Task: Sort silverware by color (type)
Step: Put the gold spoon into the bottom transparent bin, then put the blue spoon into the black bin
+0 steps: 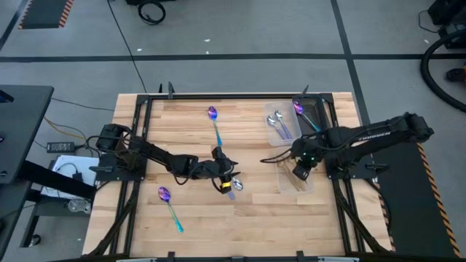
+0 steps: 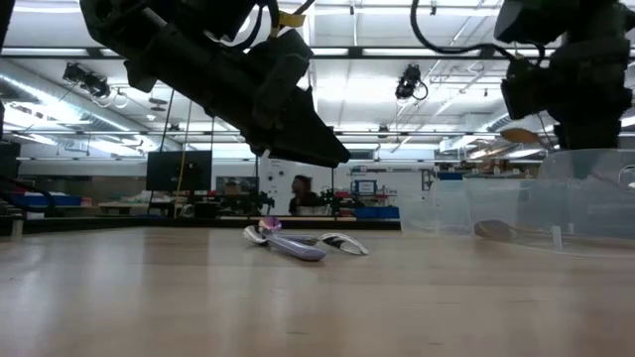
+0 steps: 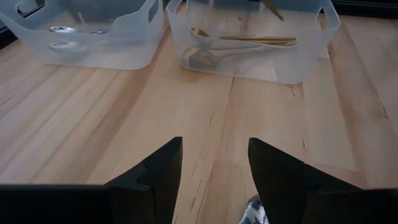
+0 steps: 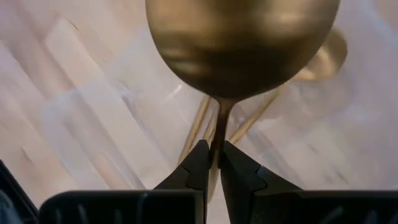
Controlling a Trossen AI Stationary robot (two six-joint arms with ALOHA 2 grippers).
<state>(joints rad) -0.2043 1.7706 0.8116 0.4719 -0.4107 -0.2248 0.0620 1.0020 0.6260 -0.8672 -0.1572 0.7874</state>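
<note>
My left gripper (image 1: 227, 182) (image 3: 214, 142) is open and hovers above two silver spoons that lie together mid-table. My right gripper (image 1: 300, 172) (image 4: 212, 152) is shut on a gold spoon (image 4: 242, 43) above a clear container (image 1: 285, 182) with more gold spoons (image 3: 239, 40) lying in it. Two purple-blue spoons lie flat on the table, one toward the far edge (image 1: 213, 118) and one toward the near left (image 1: 169, 204). My right gripper pinches the gold spoon by its thin handle just behind the bowl (image 4: 221, 115), between the two fingertips (image 4: 199, 165). The spoon is lifted clear above the container of gold spoons, and its bowl fills the top of the right wrist view.
One more clear container and a black one stand at the far right: the clear one (image 1: 280, 125) (image 3: 124, 53) holds silver spoons, the other (image 1: 312, 113) holds a purple-blue spoon. Bare wood lies between my left gripper and the containers. A person (image 2: 299, 193) shows in the room beyond the table.
</note>
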